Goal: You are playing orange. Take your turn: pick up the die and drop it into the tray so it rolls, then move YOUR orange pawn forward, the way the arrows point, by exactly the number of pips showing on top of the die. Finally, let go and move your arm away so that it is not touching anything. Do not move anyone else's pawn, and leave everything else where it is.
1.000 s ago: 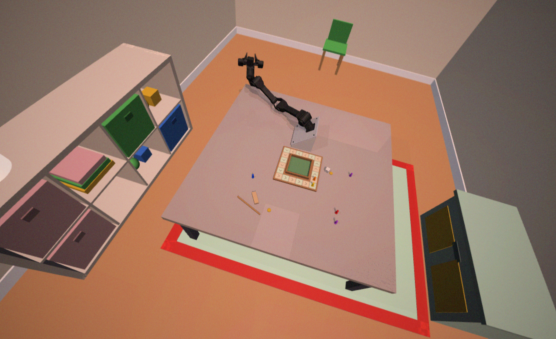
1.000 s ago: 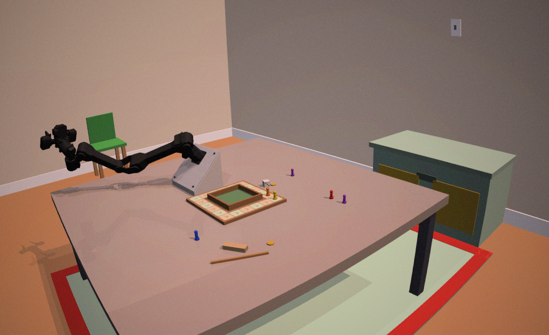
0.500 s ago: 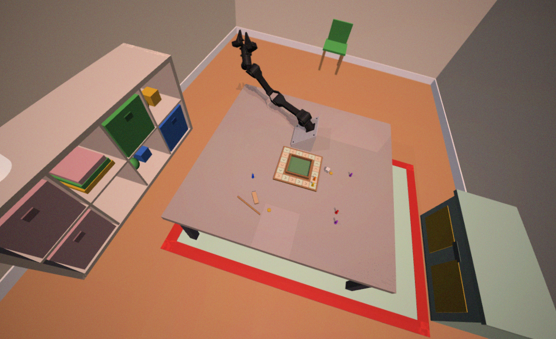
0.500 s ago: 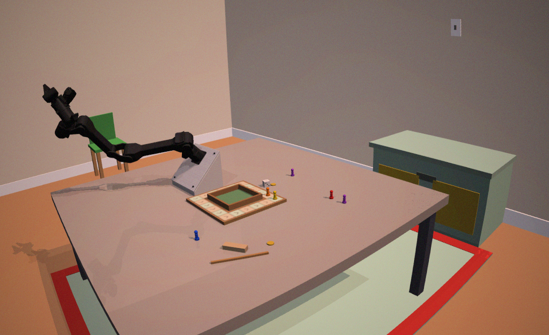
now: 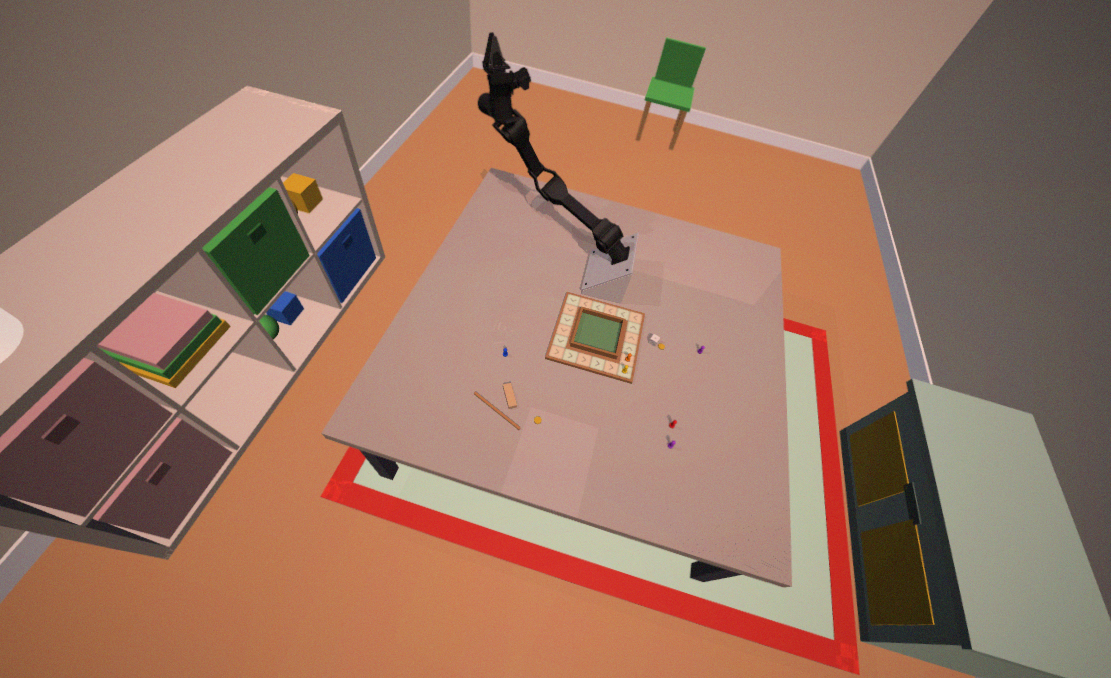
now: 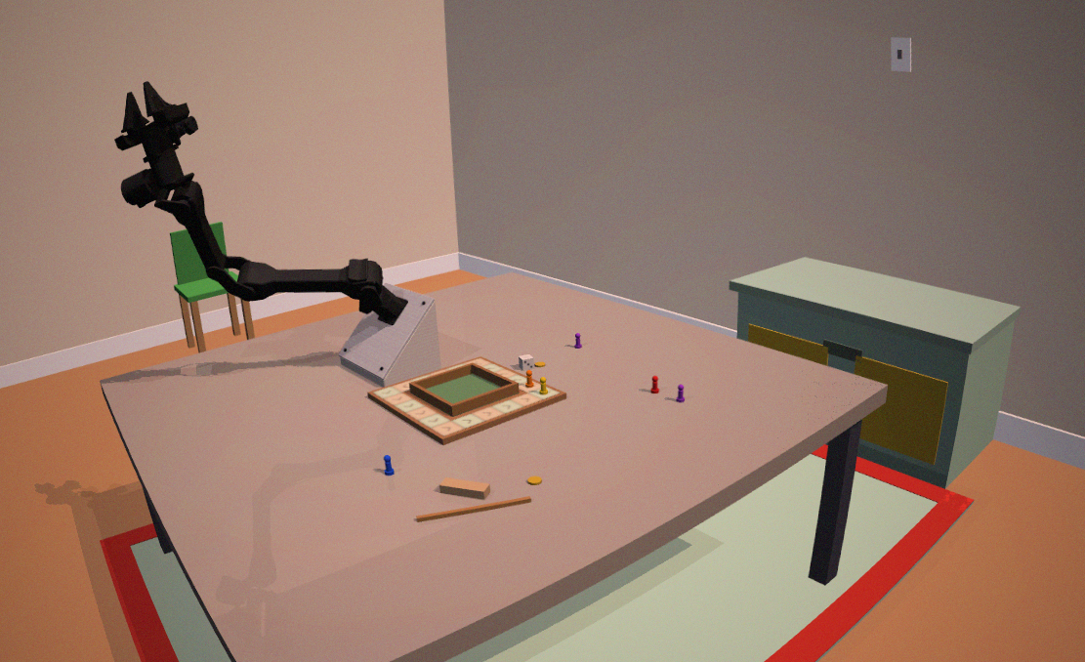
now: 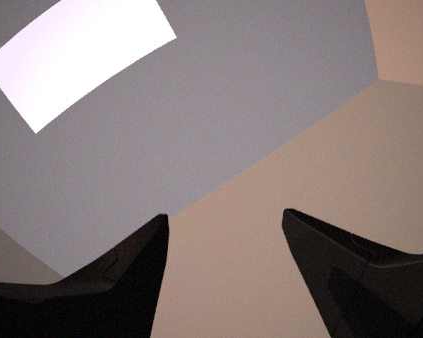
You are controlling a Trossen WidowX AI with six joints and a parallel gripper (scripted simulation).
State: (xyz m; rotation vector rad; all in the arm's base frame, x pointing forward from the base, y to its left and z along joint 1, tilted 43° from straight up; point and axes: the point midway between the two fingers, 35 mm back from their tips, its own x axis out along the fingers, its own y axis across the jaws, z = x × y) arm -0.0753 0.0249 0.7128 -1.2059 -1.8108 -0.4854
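My gripper [image 6: 138,88] [image 7: 227,220] is open and empty. It points up, high beyond the table's back left corner, far from the board. The white die [image 5: 654,337] [image 6: 525,361] lies on the table just outside the board, beside a yellow disc. The green-floored tray [image 5: 598,331] [image 6: 464,390] sits in the middle of the board [image 5: 552,357] [image 6: 445,438]. The orange pawn [image 5: 627,357] [image 6: 528,379] stands on the board's track near one corner, next to the yellow pawn [image 5: 625,368] [image 6: 543,386]. The die's top pips are too small to read.
On the table are a blue pawn [image 5: 504,352] [image 6: 388,466], a red pawn [image 5: 672,423] [image 6: 654,385], two purple pawns [image 5: 700,348] [image 5: 670,443], two yellow discs [image 5: 661,346] [image 5: 537,419], a wooden block [image 5: 509,395] and a thin stick [image 5: 496,410]. The arm's base [image 6: 402,341] stands behind the board.
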